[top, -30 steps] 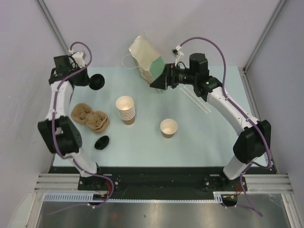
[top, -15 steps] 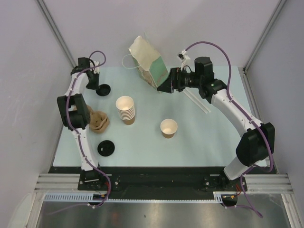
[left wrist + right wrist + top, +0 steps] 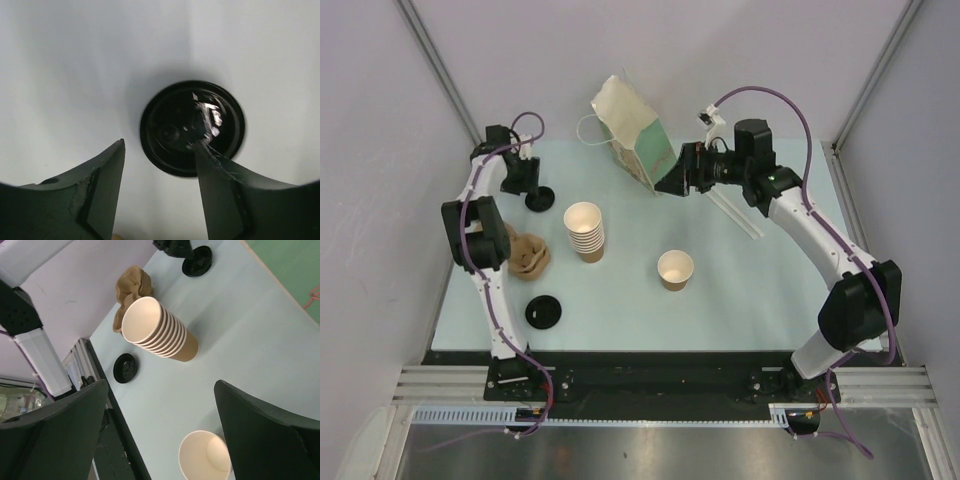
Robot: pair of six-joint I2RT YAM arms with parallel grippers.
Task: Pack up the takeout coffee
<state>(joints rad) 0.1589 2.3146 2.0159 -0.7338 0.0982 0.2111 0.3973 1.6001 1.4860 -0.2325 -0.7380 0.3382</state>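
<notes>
The takeout coffee cup [image 3: 675,268], brown paper with a cream inside, stands uncovered at mid-table; the right wrist view shows it low between my fingers [image 3: 205,457]. One black lid [image 3: 541,196] lies flat at the back left, directly under my left gripper [image 3: 528,183]. In the left wrist view that lid [image 3: 175,125] rests on the table beyond my left gripper [image 3: 160,145], whose jaws stand apart and hold nothing. My right gripper [image 3: 667,180] is open beside the paper bag [image 3: 630,125], with nothing in my right gripper [image 3: 161,385].
A stack of nested brown cups [image 3: 585,232] stands left of centre. The pulp cup carrier [image 3: 527,253] lies by the left arm. A second black lid [image 3: 544,311] lies near the front left edge. Clear sticks [image 3: 735,215] lie at the back right.
My left gripper carried the black lid inward and down to the table, then opened and let it go. The right gripper drew back slightly right from the bag and widened a little.
</notes>
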